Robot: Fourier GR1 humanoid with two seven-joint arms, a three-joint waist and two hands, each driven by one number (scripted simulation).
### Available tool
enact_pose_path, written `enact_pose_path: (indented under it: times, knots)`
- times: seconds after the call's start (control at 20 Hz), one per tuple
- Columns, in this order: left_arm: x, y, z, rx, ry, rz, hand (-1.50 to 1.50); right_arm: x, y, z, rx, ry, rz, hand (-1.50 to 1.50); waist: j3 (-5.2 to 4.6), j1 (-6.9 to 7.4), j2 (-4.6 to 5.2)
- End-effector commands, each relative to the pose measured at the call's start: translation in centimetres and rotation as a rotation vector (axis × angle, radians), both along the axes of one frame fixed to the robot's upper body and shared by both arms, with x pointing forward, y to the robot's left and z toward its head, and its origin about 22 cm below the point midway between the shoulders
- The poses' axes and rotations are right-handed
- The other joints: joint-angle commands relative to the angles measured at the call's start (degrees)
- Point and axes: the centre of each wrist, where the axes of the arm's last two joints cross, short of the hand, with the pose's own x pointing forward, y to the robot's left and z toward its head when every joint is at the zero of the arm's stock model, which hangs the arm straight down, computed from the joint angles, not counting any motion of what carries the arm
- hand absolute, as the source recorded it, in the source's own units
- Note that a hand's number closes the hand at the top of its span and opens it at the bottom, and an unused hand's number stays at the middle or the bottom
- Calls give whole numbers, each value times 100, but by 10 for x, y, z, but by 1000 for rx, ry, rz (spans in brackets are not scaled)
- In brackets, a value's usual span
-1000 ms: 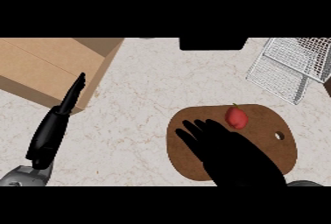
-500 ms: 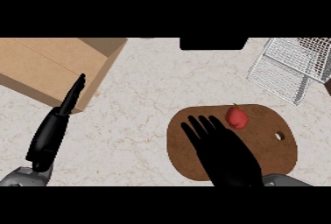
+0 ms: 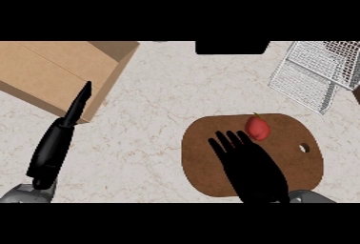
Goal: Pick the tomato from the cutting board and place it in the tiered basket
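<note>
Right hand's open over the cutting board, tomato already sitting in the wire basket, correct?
Not quite. The head view shows the tomato on the cutting board, just past the right hand, whose fingers are straight. The wire basket stands apart at the upper right.

Tomato (image 3: pixel 257 128) on cutting board (image 3: pixel 295 167), just beyond right hand (image 3: pixel 249 167); tiered basket (image 3: pixel 316 71) behind-right; cardboard box (image 3: pixel 56 71) far left.
</note>
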Motion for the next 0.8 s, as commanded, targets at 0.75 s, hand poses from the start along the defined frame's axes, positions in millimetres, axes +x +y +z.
enact_pose_path:
  times: [0.75]
  knots:
    - [11, 4, -6, -4, 56, 24, 0, 15, -22, -11, -28, -106, -130, -150, -27, 4, 37]
